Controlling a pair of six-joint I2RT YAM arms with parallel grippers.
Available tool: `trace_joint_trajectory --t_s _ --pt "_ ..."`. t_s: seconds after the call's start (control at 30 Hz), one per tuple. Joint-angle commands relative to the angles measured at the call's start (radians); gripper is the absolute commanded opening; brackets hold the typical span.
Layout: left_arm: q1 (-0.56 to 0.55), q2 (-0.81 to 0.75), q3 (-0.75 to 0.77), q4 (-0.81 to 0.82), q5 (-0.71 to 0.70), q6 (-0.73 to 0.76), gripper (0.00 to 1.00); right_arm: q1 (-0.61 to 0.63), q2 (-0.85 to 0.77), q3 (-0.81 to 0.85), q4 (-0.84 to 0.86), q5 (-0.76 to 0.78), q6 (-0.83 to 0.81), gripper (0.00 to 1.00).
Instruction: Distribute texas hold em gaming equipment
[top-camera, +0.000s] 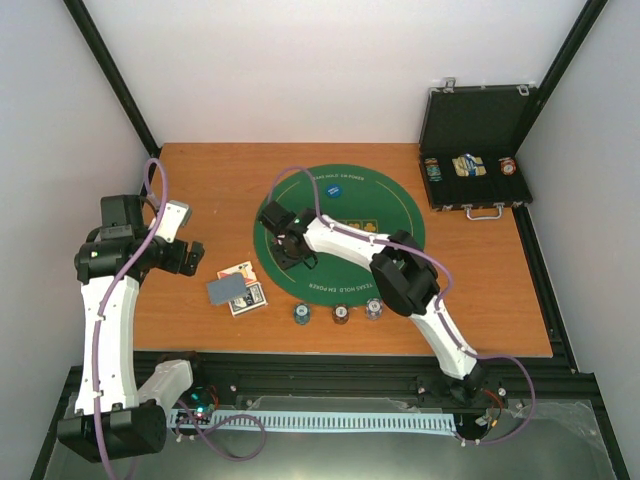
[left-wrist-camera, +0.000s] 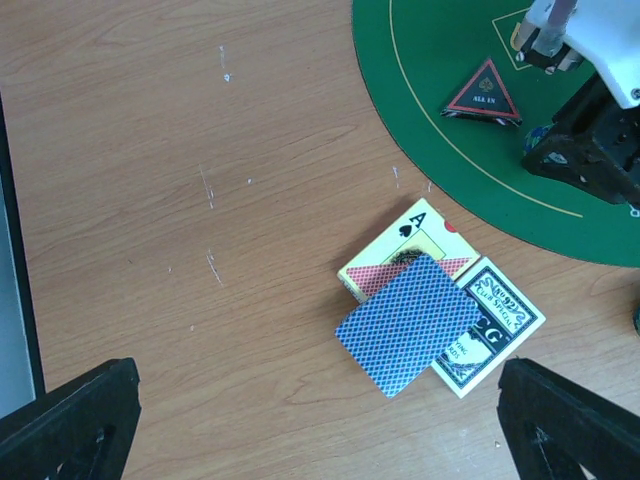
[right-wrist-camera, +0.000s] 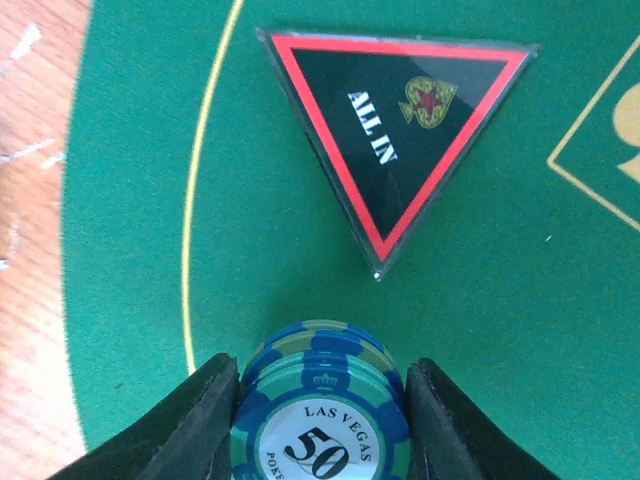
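My right gripper (right-wrist-camera: 323, 405) is shut on a short stack of blue-and-green striped "50" poker chips (right-wrist-camera: 322, 372), both fingers against its sides, low over the round green mat (right-wrist-camera: 130, 200). Just beyond the stack lies the black-and-red "ALL IN" triangle marker (right-wrist-camera: 395, 130). From above, this gripper (top-camera: 290, 250) is at the mat's left part. A blue-backed pile of playing cards (left-wrist-camera: 410, 325) lies on two card boxes (left-wrist-camera: 492, 322) on the wood left of the mat. My left gripper (left-wrist-camera: 320, 430) hangs open above the bare table, near the cards, touching nothing.
Three small chip stacks (top-camera: 339, 314) stand in a row at the mat's near edge. A blue disc (top-camera: 331, 193) lies on the far part of the mat. An open black case (top-camera: 478, 150) with more equipment sits at the back right corner.
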Motion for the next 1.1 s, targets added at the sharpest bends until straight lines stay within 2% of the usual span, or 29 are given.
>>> trace_joint_trajectory --t_s 0.0,0.2,0.4,0.43,0.53,0.73,0.87,1.07 --pt "0.008 0.001 0.033 0.006 -0.006 0.023 1.0 -0.013 0.023 0.028 -0.012 -0.013 -0.009 0.11" --pt "0.008 0.002 0.023 0.009 -0.005 0.025 1.0 -0.035 0.038 0.014 -0.012 -0.011 -0.022 0.13" --pt "0.007 0.005 0.031 0.012 -0.003 0.025 1.0 -0.045 0.072 0.05 -0.02 -0.009 -0.039 0.22" --pt "0.008 0.008 0.032 0.012 -0.003 0.024 1.0 -0.045 0.077 0.058 -0.024 -0.01 -0.04 0.25" --pt "0.008 0.01 0.035 0.009 -0.002 0.025 1.0 -0.045 0.074 0.065 -0.033 -0.005 -0.041 0.48" --pt "0.009 0.011 0.038 0.005 0.002 0.023 1.0 -0.044 -0.01 0.063 -0.054 0.028 -0.045 0.69" --pt "0.008 0.009 0.043 0.0 0.002 0.024 1.0 -0.028 -0.099 0.017 -0.072 0.057 -0.04 0.73" --pt "0.008 0.004 0.048 -0.008 0.006 0.027 1.0 0.064 -0.31 -0.223 -0.028 0.052 -0.005 0.79"
